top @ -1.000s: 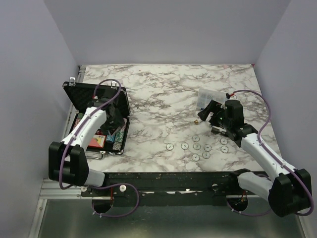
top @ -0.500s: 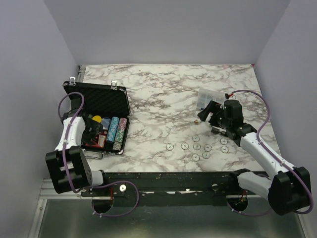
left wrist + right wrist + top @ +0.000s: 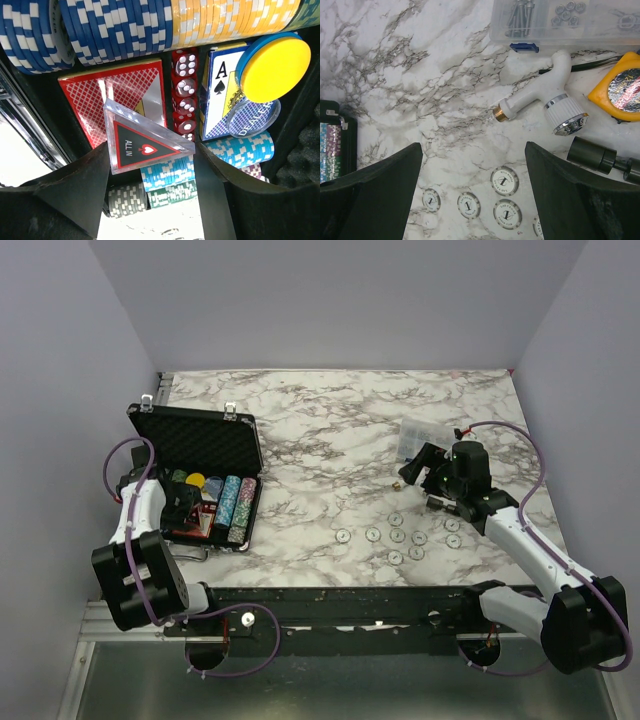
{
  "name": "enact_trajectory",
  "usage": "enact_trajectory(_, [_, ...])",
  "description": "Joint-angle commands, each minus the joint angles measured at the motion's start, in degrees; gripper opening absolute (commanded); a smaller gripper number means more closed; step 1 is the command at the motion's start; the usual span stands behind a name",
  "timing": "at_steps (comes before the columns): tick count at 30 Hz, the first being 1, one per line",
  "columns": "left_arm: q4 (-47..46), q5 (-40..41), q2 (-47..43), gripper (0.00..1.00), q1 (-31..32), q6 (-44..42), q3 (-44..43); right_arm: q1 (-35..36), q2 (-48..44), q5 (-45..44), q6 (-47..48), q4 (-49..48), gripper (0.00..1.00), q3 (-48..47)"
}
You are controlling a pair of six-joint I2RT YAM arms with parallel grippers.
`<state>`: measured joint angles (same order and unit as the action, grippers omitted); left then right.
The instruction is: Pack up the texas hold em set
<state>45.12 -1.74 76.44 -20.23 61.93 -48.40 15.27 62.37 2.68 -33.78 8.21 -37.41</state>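
Note:
The black case (image 3: 200,433) lies open at the left, with rows of coloured chips (image 3: 235,502) in it. My left gripper (image 3: 185,502) hangs over the case; its fingers press both sides of a clear triangular "ALL IN" plaque (image 3: 142,142) above the red card box (image 3: 112,95), the red dice (image 3: 185,90) and the blue chips (image 3: 100,30). Several small white round chips (image 3: 397,535) lie on the marble. My right gripper (image 3: 422,470) is open and empty above them, and they show between its fingers (image 3: 504,181). Its fingertips stand wide apart (image 3: 472,150).
A yellow button (image 3: 272,65) and a clear dealer button (image 3: 252,120) lie on a blue ace card box. A clear compartment box (image 3: 560,20), a white fitting (image 3: 535,92), an orange tape measure (image 3: 620,90) and a black cylinder (image 3: 592,152) lie by the right gripper.
My left arm has pulled back from over the middle of the case to its left side, uncovering the chip rows. The right arm has not moved.

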Motion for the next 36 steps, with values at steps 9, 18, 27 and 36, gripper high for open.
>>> enact_trajectory(9, [3.6,5.3,-3.5,0.31,-0.9,4.4,1.9,0.1,0.6,0.4,0.5,-1.4,0.86,-0.3])
enact_trajectory(18, [3.2,3.6,-1.6,0.57,-1.4,4.0,1.7,0.1,0.3,0.5,0.5,-1.4,0.86,-0.2])
enact_trajectory(27, [4.7,4.1,-4.3,0.93,-1.5,3.7,1.9,0.1,0.3,0.4,0.5,-1.7,0.86,0.1])
enact_trajectory(36, [3.5,6.5,-13.5,0.98,0.9,-0.2,1.2,0.1,1.0,0.1,1.2,-1.4,0.86,0.0])
